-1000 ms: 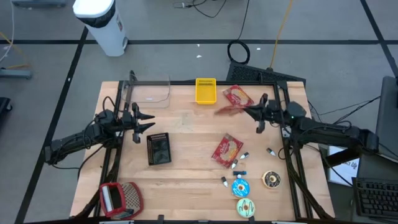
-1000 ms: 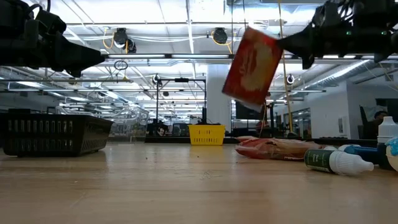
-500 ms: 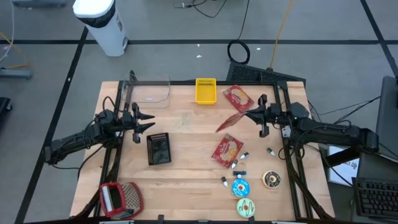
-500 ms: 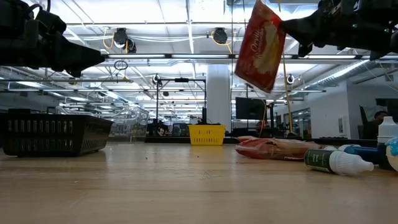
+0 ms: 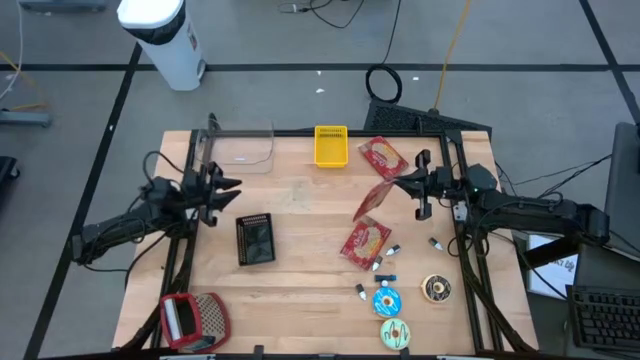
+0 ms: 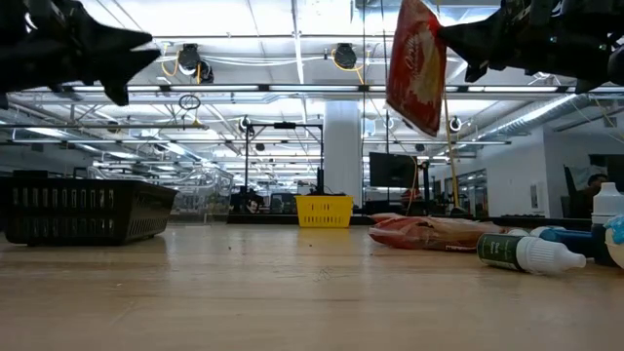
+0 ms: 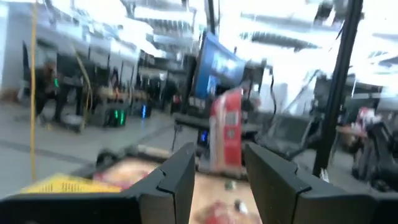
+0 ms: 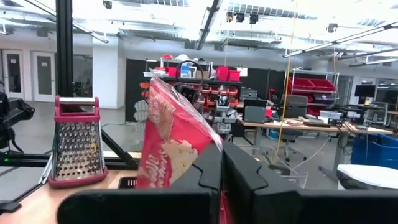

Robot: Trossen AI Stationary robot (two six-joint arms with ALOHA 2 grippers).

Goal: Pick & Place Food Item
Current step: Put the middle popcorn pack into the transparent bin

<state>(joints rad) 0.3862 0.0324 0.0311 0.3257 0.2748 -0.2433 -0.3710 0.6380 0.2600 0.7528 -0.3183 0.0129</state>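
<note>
The right gripper (image 5: 404, 184) is clamped shut on the side edge of a red snack bag (image 5: 374, 198), which is held up well clear of the table (image 5: 300, 270) (seen with its printed face showing in the low view (image 6: 416, 64)). Below and just beyond the bag a second red bag (image 5: 365, 241) lies flat, with small dropper bottles (image 5: 385, 262) near it. A yellow basket (image 5: 331, 146) stands farther off. The left gripper (image 5: 232, 183) is apart and moving, its fingers partly open and holding nothing, near the black basket (image 5: 255, 239).
</note>
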